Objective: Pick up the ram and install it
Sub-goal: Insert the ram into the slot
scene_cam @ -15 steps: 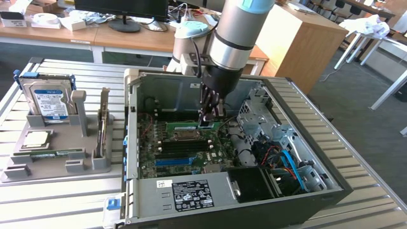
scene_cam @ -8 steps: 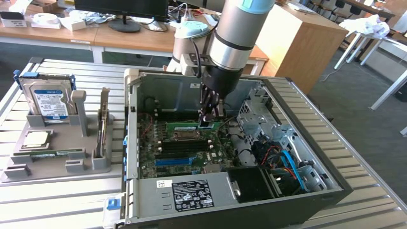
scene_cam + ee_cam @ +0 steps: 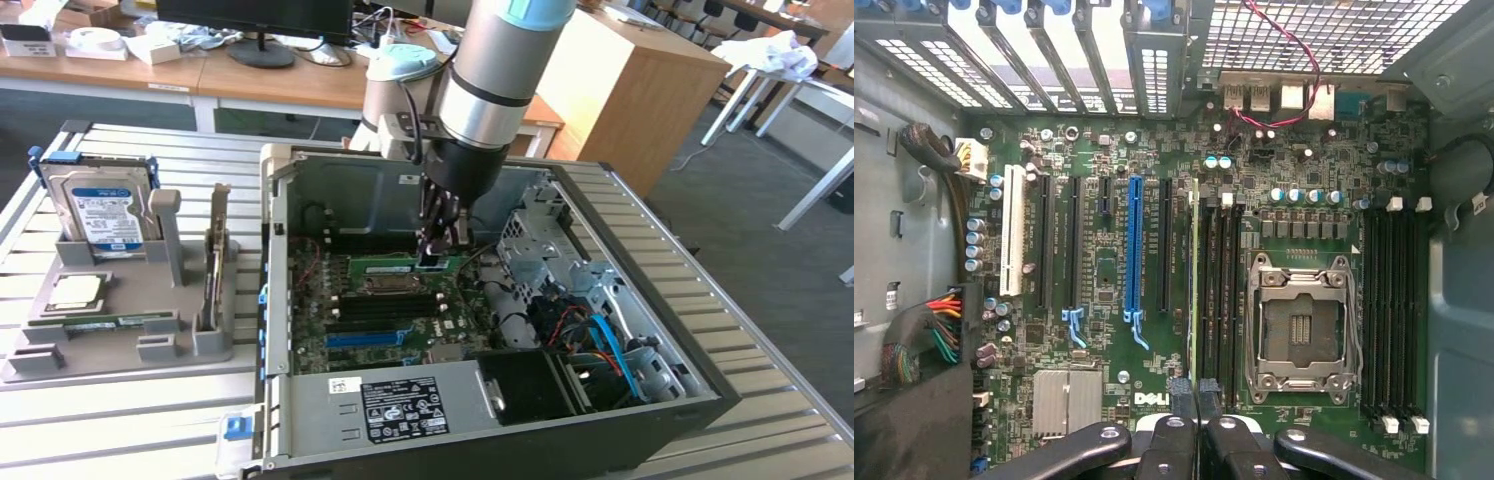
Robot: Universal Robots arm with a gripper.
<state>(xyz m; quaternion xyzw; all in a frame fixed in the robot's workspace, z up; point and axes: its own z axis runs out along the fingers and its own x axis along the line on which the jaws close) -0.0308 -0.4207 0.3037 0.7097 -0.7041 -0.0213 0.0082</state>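
Since your fingers point(image 3: 1176, 420) are clamped on the ram point(image 3: 1195, 280) above the motherboard point(image 3: 1324, 180), expect it light, stiff and brittle; grip edges, never chips.

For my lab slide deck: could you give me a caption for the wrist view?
Gripper shut on the ram, held edge-on at the memory slots beside the empty processor socket.

Hard drive point(image 3: 107, 208) stands in holder point(image 3: 100, 357) beside computer case point(image 3: 667, 420)
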